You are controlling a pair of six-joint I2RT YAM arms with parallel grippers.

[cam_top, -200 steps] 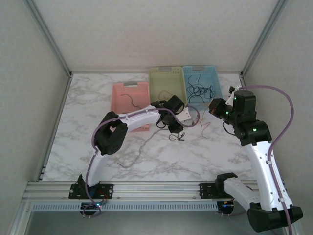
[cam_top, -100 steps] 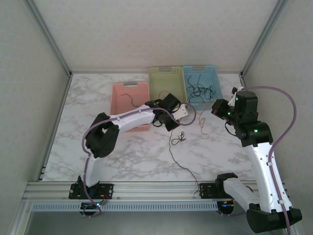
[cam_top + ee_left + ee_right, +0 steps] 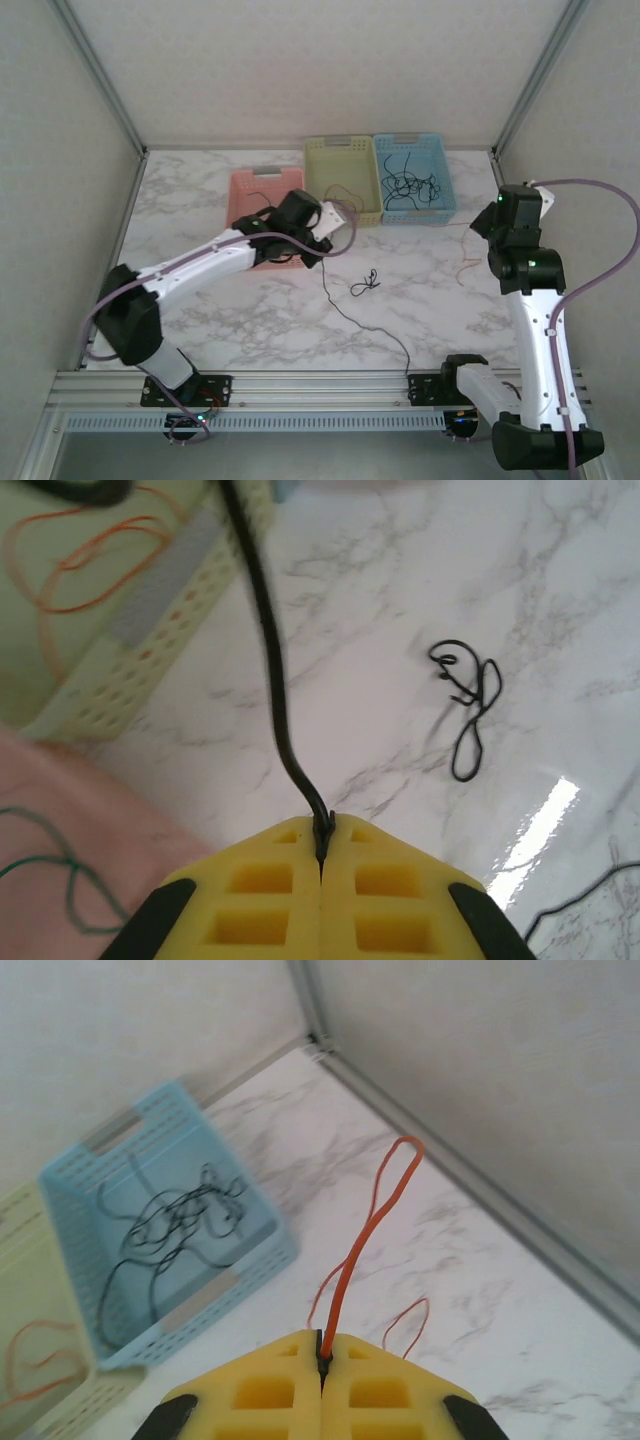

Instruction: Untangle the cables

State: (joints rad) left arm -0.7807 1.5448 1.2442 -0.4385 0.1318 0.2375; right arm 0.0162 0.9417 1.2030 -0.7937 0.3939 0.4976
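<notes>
My left gripper (image 3: 322,832) (image 3: 336,217) is shut on a thin black cable (image 3: 268,650) between the pink and green baskets. That cable rises away from the yellow fingertips. A small black knotted loop (image 3: 470,705) (image 3: 366,283) lies on the marble beside it, and a long black strand (image 3: 352,318) trails toward the near edge. My right gripper (image 3: 322,1340) (image 3: 536,196) is shut on an orange-red cable (image 3: 365,1230) near the far right corner. The cable's loop stands up from the jaws, and its loose end curls on the table.
Three baskets stand at the back: pink (image 3: 262,190) with a dark green wire (image 3: 45,865), green (image 3: 343,163) with an orange wire (image 3: 85,545), and blue (image 3: 412,150) with several black wires (image 3: 180,1215). The metal frame rail (image 3: 470,1175) runs close behind the right gripper.
The left gripper closed on the black cable and swung left toward the pink basket. The right gripper moved right with the orange cable. The clump came apart.
</notes>
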